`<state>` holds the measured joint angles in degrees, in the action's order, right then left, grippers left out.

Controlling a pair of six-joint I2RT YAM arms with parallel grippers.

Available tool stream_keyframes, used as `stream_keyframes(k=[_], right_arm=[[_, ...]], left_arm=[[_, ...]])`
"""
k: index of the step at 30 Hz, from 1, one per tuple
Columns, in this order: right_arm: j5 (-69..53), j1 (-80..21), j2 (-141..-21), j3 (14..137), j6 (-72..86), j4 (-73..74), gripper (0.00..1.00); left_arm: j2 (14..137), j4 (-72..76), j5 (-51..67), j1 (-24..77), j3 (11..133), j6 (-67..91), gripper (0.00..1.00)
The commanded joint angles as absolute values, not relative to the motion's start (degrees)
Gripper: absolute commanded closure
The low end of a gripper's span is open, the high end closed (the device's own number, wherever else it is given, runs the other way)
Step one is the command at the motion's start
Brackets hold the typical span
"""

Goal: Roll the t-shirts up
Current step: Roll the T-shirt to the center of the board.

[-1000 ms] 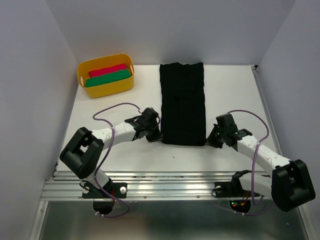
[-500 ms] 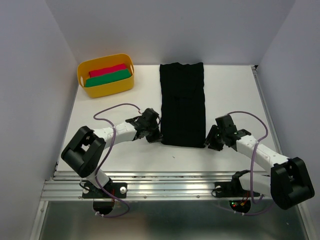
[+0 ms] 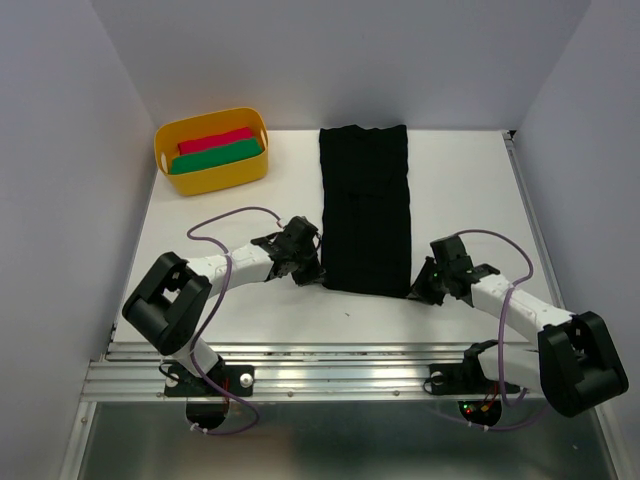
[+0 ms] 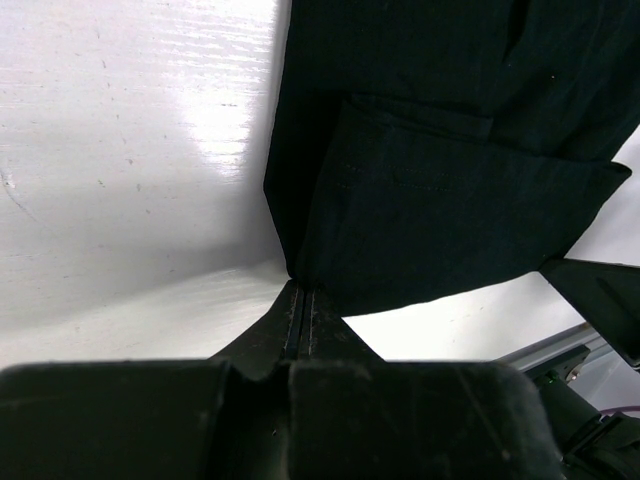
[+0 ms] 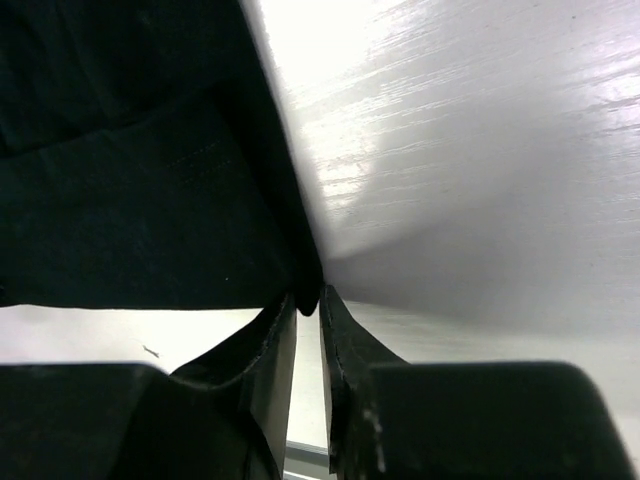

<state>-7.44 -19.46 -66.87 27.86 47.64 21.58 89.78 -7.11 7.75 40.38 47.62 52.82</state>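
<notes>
The left end effector (image 4: 302,290) is closed tight, its fingertips pinching the near left corner of the black t-shirt (image 3: 366,205). The right end effector (image 5: 308,300) stands a narrow slit apart with the near right corner of the cloth at its tips; I cannot tell whether it grips. The shirt lies flat as a long folded strip on the white counter (image 3: 460,190), running from the arms to the far edge. At the far left corner a yellow tub (image 3: 220,180) holds a red folded cloth (image 3: 215,140) beside a green folded cloth (image 3: 215,156).
</notes>
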Motion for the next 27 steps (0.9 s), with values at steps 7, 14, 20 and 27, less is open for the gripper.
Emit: stream_keyframes(k=[7, 14, 20, 27], right_arm=[[-6.8, -19.2, -65.2, 29.0, 48.9, 18.8, 0.99], [-4.7, -19.2, -63.2, 30.9, 48.7, 20.3, 0.99], [-4.1, -19.2, -62.6, 32.4, 48.5, 21.1, 0.99], [-3.8, -19.2, -62.6, 33.7, 48.4, 21.1, 0.99]], left_arm=[[88.0, -7.5, 7.0, 40.1, 47.6, 52.0, 1.00], [87.5, -8.3, 6.6, 40.1, 48.4, 51.9, 1.00], [88.0, -8.9, 6.5, 40.1, 50.0, 51.4, 1.00], [88.6, -10.5, 5.6, 40.0, 52.5, 50.4, 1.00]])
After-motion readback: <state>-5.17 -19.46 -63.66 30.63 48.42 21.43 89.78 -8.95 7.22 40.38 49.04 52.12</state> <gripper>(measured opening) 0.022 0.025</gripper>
